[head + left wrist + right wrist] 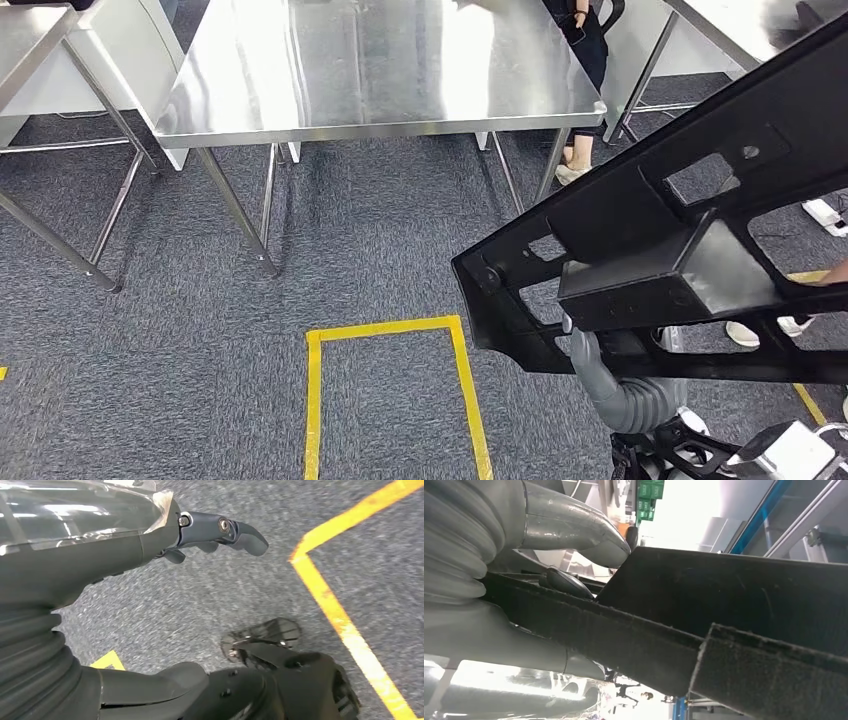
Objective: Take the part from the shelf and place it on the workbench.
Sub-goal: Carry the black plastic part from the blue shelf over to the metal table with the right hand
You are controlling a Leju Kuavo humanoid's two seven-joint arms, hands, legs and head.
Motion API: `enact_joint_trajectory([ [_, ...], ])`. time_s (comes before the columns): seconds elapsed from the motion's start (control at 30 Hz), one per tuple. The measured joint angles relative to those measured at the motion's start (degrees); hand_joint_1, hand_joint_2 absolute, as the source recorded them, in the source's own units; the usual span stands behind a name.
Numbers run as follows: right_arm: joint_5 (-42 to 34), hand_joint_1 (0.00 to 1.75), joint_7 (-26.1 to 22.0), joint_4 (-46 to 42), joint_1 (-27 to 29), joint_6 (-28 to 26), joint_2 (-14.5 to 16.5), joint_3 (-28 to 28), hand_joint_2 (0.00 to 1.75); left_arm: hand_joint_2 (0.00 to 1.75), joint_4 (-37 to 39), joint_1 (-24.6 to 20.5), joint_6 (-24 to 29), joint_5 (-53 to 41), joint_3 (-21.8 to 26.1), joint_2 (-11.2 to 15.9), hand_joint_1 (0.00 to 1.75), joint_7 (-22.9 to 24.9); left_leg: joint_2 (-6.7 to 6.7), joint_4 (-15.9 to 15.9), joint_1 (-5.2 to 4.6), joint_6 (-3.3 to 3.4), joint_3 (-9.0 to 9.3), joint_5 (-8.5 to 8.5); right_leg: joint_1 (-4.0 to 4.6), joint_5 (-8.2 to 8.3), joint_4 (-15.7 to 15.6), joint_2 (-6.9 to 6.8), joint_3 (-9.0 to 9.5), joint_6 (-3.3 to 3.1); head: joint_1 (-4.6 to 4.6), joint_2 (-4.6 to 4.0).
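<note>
A: Head view first, what do you see there?
B: You see the black part (690,240), a long frame with cut-out openings, raised at the right and slanting up to the far right. Under its near end comes the right hand (590,355) with its grey ribbed cover. The steel workbench (380,70) stands farther away, to the left of the part and well apart from it. On the grey carpet, a yellow tape outline (395,330) lies near you, between you and the workbench. A person's legs (585,60) stand at the far right corner of the workbench.
A: And the left wrist view?
B: You see the left hand (220,532) over the carpet; its fingers are bent but apart and it grasps nothing. Yellow tape (345,620) runs beside it.
A: Right wrist view?
B: You see the thumb (589,535) above the part's (724,610) edge and a dark finger (566,582) at it, so the right hand (499,625) is grasping the part.
</note>
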Motion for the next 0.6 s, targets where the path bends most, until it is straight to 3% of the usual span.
enact_joint_trajectory([
  [0.03,0.00,1.75,0.01,0.02,0.13,0.00,-0.04,0.01,1.75,1.75,0.01,0.10,0.02,0.00,0.01,-0.04,0.00,0.02,-0.04,-0.09,0.18,-0.35,1.28,-1.23,-0.26,2.81,-3.13,-0.41,-0.22,1.28,0.07,0.00],
  [0.07,-0.01,1.75,0.02,0.08,0.29,0.00,-0.08,0.01,1.75,1.75,0.01,0.18,0.04,0.02,0.03,-0.07,0.00,0.09,-0.06,-0.08,0.26,-0.74,2.61,-2.61,-0.35,7.45,-6.06,-1.10,-0.11,2.55,0.21,0.00],
  [0.1,0.01,1.75,0.07,0.15,0.44,0.01,-0.09,0.02,1.75,1.75,0.02,0.22,0.06,0.05,0.06,-0.07,0.00,0.20,0.01,-0.24,0.25,-1.20,3.73,-3.89,-0.22,11.46,-7.78,-1.65,0.32,2.85,0.32,-0.01],
  [0.13,0.01,1.75,0.12,0.11,0.58,0.02,-0.10,0.03,1.75,1.75,0.00,0.21,0.08,0.09,0.10,-0.06,0.00,0.28,0.16,-0.70,0.21,-1.70,4.96,-4.91,0.05,14.35,-8.41,-1.95,0.86,2.43,0.24,-0.01],
  [0.17,0.00,1.75,0.16,0.00,0.58,0.03,-0.10,0.01,1.75,1.75,-0.05,0.07,0.11,0.13,0.14,-0.06,0.00,0.34,0.30,-0.87,0.20,-2.16,6.11,-5.34,0.25,14.94,-8.42,-1.96,1.52,1.25,0.21,-0.01],
  [0.2,-0.01,1.75,0.18,-0.19,0.43,0.08,-0.08,-0.01,1.75,1.75,-0.12,-0.26,0.14,0.16,0.17,-0.10,0.00,0.34,0.41,-0.13,0.26,-2.56,6.29,-4.84,0.33,13.91,-8.09,-1.54,2.37,-0.21,0.06,-0.01],
  [0.23,-0.02,1.75,0.16,-0.44,0.29,0.14,-0.03,-0.05,1.75,1.75,-0.19,-0.64,0.16,0.20,0.19,-0.15,0.00,0.30,0.48,2.26,0.37,-2.80,5.54,-3.46,0.17,13.17,-8.29,-1.23,3.22,-1.12,-0.10,0.00],
  [0.3,-0.01,1.75,0.14,-0.67,0.06,0.26,0.14,-0.09,1.75,1.75,-0.25,-1.28,0.21,0.27,0.21,-0.28,0.00,0.28,0.49,11.13,0.47,-2.99,0.18,-0.42,-0.07,11.55,-9.18,-0.89,5.55,-2.37,-0.27,0.00],
  [0.33,-0.01,1.75,0.16,-0.69,0.13,0.32,0.20,-0.10,1.75,1.75,-0.25,-1.29,0.21,0.31,0.23,-0.33,0.00,0.29,0.51,15.48,0.44,-3.02,-3.39,-0.32,-0.09,10.70,-9.82,-0.80,6.92,-2.82,-0.35,0.00],
  [0.37,-0.01,1.75,0.18,-0.67,0.18,0.39,0.23,-0.10,1.75,1.75,-0.23,-1.16,0.21,0.33,0.26,-0.36,0.00,0.31,0.52,18.45,0.35,-3.02,-6.91,-1.68,-0.01,9.81,-10.45,-0.62,8.47,-3.09,-0.38,0.00],
  [0.4,-0.01,1.75,0.21,-0.65,0.22,0.46,0.27,-0.10,1.75,1.75,-0.22,-0.90,0.21,0.35,0.29,-0.37,0.00,0.32,0.52,19.91,0.24,-2.99,-10.10,-4.12,0.05,8.88,-11.08,-0.38,10.18,-3.28,-0.37,0.00],
  [0.47,-0.03,1.75,0.32,-0.63,0.27,0.61,0.35,-0.11,1.75,1.75,-0.19,-0.30,0.21,0.37,0.34,-0.34,0.00,0.32,0.52,18.87,-0.05,-2.71,-14.90,-8.40,0.20,6.92,-12.33,0.17,13.92,-3.34,-0.38,0.00],
  [0.5,-0.04,1.75,0.43,-0.62,0.28,0.70,0.40,-0.12,1.75,1.75,-0.15,-0.09,0.21,0.38,0.36,-0.33,0.00,0.32,0.51,16.73,-0.27,-2.39,-16.64,-8.26,0.29,5.86,-12.97,0.35,15.90,-3.30,-0.39,0.00],
  [0.53,-0.04,1.75,0.54,-0.57,0.31,0.80,0.45,-0.12,1.75,1.75,-0.09,0.14,0.21,0.38,0.37,-0.31,0.00,0.31,0.51,13.54,-0.57,-1.83,-17.92,-5.09,0.40,4.75,-13.60,0.45,17.78,-3.25,-0.39,0.00],
  [0.6,-0.02,1.75,0.78,-0.24,0.41,1.03,0.53,-0.13,1.75,1.75,0.11,0.70,0.25,0.39,0.40,-0.15,0.00,0.28,0.20,6.44,-1.46,-0.34,-19.61,7.17,0.61,2.36,-14.53,0.87,21.00,-3.00,-0.36,-0.01],
])
